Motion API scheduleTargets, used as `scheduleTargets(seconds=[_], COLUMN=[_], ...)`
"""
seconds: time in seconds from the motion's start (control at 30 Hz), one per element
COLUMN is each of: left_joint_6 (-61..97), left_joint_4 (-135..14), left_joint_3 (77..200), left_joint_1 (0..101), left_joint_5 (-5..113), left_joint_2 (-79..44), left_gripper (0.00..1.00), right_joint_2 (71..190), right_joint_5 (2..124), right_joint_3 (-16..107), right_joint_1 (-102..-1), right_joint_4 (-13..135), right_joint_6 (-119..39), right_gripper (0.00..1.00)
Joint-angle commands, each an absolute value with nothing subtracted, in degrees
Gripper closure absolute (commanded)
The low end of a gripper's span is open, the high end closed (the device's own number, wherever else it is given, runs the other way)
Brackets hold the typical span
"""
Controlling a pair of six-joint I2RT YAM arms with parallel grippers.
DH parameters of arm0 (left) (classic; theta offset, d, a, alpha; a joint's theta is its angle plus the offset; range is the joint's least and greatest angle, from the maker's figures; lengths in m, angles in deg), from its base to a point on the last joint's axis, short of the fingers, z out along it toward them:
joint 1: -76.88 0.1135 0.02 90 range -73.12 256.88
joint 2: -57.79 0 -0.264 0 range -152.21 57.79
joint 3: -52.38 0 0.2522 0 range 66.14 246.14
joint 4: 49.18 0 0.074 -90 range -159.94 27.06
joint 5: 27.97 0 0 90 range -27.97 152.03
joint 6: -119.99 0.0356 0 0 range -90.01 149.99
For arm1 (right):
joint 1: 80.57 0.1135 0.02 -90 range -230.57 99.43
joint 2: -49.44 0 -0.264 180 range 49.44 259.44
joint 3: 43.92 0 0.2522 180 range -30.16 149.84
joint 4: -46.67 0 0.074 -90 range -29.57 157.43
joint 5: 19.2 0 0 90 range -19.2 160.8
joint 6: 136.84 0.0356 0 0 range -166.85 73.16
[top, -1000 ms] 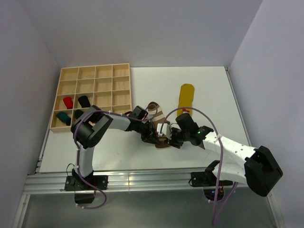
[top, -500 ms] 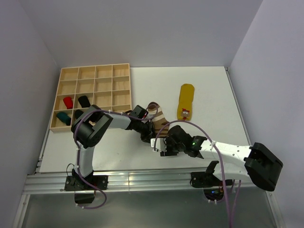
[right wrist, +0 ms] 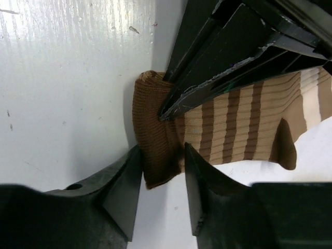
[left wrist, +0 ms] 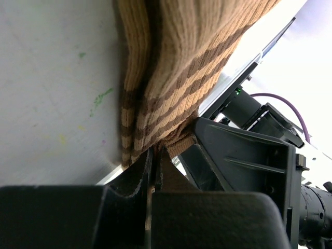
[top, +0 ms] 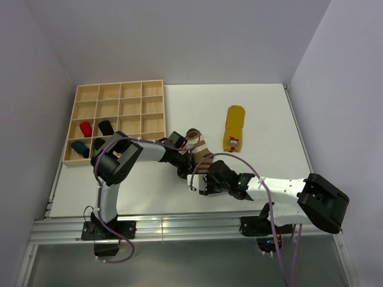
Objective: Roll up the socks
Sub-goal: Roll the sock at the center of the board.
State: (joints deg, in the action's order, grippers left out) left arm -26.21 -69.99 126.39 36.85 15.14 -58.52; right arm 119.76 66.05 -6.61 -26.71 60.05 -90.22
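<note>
A tan sock with brown stripes and a brown toe (top: 200,145) lies mid-table. My left gripper (top: 187,167) is shut on the sock's folded brown end; in the left wrist view (left wrist: 155,153) the fabric (left wrist: 176,62) is pinched between nearly closed jaws. My right gripper (top: 200,180) comes in from the near side. In the right wrist view (right wrist: 162,155) its fingers press both sides of the brown end (right wrist: 155,135), just below the left gripper's black fingers (right wrist: 218,57). A mustard yellow sock (top: 234,127) lies flat to the far right.
A wooden compartment tray (top: 128,98) stands at the far left. It holds a red roll (top: 85,128), a black roll (top: 106,127), a teal roll (top: 79,147) and another dark roll (top: 99,144). The table's near edge is a metal rail (top: 179,224).
My right gripper has turned a little and closed in on the brown end. My left gripper has stayed on the sock.
</note>
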Motion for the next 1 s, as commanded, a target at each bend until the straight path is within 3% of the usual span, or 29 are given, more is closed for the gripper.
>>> scheduleTargets(seconds=[0.0,0.1,0.4,0.63,0.83,0.97], left_joint_6=[-22.92,-22.74,-26.95,-30.12,-30.13,-27.24], left_joint_4=[-76.13,-76.04,-69.98,-64.27,-58.55,-52.94], left_joint_3=[125.82,125.82,123.36,120.37,113.88,108.09], left_joint_1=[36.98,36.98,37.68,38.21,37.95,36.89], left_joint_5=[20.37,20.37,26.94,36.78,47.75,56.55], left_joint_2=[-61.65,-61.39,-54.98,-47.26,-39.62,-32.4], left_gripper=[1.0,0.97,0.69,0.66,0.71,0.69], right_joint_2=[121.33,122.47,125.98,138.11,149.25,156.72], right_joint_5=[67.47,65.98,45.86,29.88,23.97,21.41], right_joint_3=[-5.03,-3.54,7.53,19.13,29.15,36.52], right_joint_1=[-26.17,-26.43,-37.4,-46.38,-51.92,-55.08], right_joint_4=[59.63,62.35,82.99,101.7,115.06,121.59], right_joint_6=[-89.74,-88.77,-89.82,-95.27,-99.75,-101.68], right_gripper=[0.57,0.72,0.76,0.76,0.75,0.75])
